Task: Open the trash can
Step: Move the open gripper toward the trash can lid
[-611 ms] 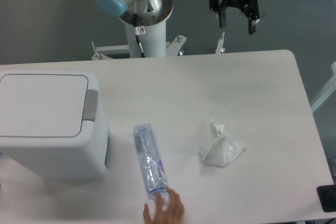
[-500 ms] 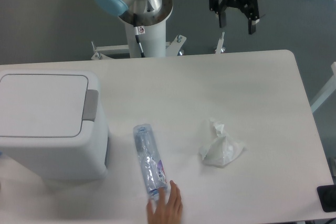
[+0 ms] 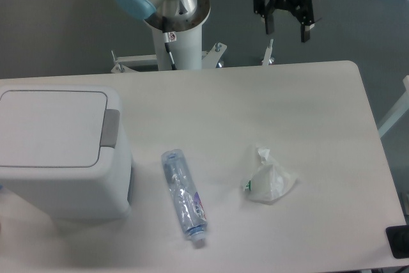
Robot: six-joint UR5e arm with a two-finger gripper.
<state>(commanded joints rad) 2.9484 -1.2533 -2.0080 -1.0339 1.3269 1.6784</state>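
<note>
Hand gone from bottle, gripper spread, raised beyond table

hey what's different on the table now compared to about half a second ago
The human hand that was touching the cap end of the plastic bottle at the table's front edge has withdrawn out of view. The bottle now lies free, its cap end shifted slightly. The crumpled plastic bag has also shifted a little. The trash can, lid closed, and the open claw behind the table stayed put.

White table: trash can, bottle, crumpled bag.
</note>
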